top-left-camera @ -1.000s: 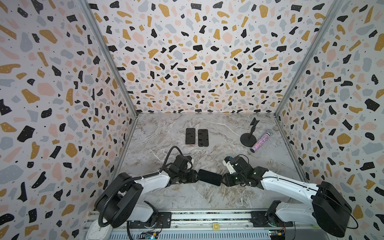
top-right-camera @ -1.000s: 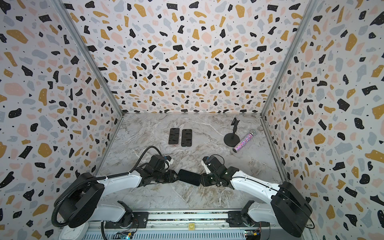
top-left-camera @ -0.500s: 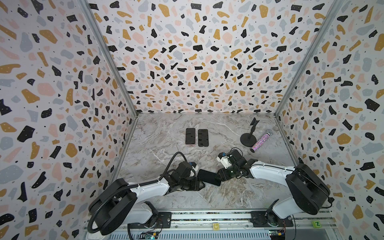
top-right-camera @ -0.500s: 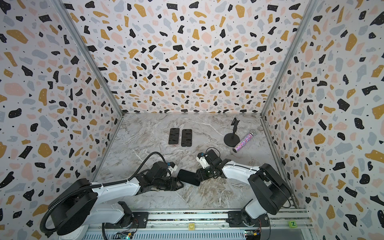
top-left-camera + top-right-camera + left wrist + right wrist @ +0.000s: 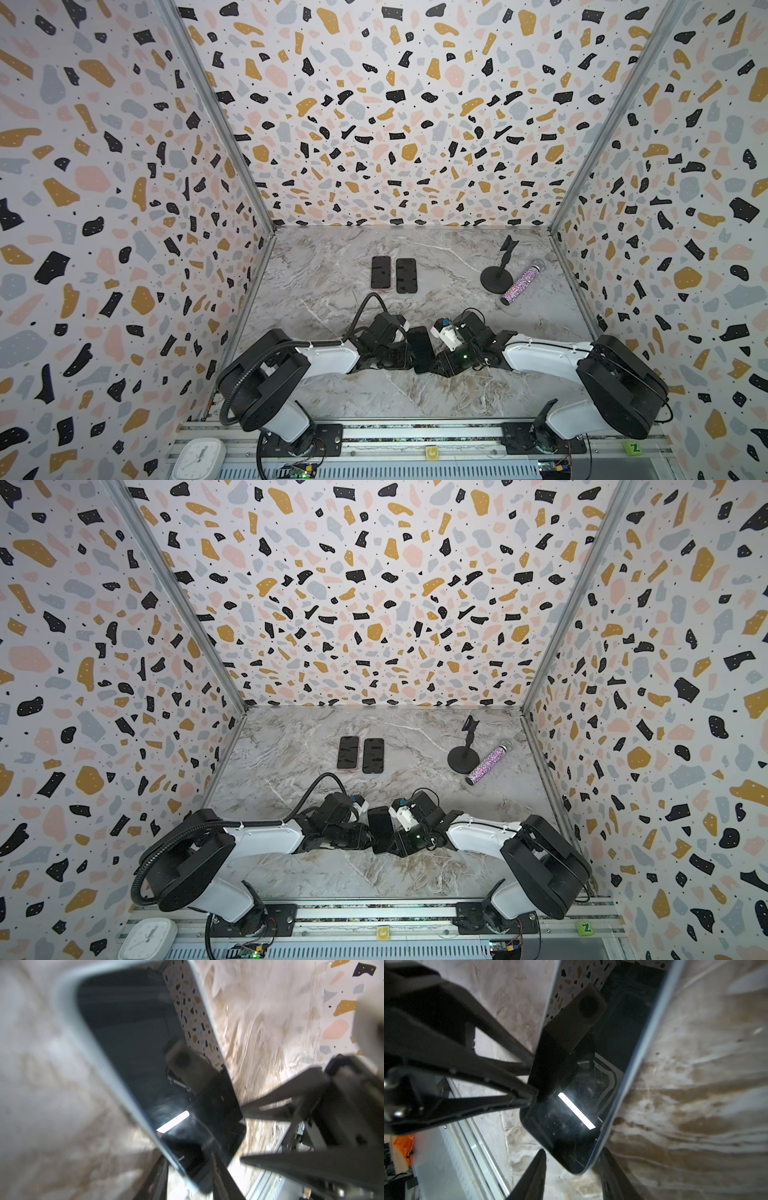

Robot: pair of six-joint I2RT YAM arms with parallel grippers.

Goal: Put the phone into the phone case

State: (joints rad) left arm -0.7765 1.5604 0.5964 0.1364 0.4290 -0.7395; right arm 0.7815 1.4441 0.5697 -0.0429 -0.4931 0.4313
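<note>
The phone [image 5: 420,348] [image 5: 380,828] is a black slab lying lengthwise near the table's front, between both grippers. A pale blue rim that looks like the phone case [image 5: 99,1059] [image 5: 643,1032] runs round its screen. My left gripper [image 5: 409,359] [image 5: 188,1167] pinches the phone's near corner, one finger on the rim, the other across the screen's edge. My right gripper [image 5: 436,361] [image 5: 573,1163] straddles the other near corner. One of its fingers lies against the rim. A gap shows between its other finger and the phone.
Two dark phone-shaped slabs [image 5: 381,272] [image 5: 406,275] lie side by side at the back middle. A black stand [image 5: 496,274] and a glittery tube [image 5: 521,284] are at the back right. The metal rail [image 5: 415,432] borders the front.
The phone has turned from lying crosswise between the grippers to lying front to back. Both grippers have shifted their hold and now sit at its near end.
</note>
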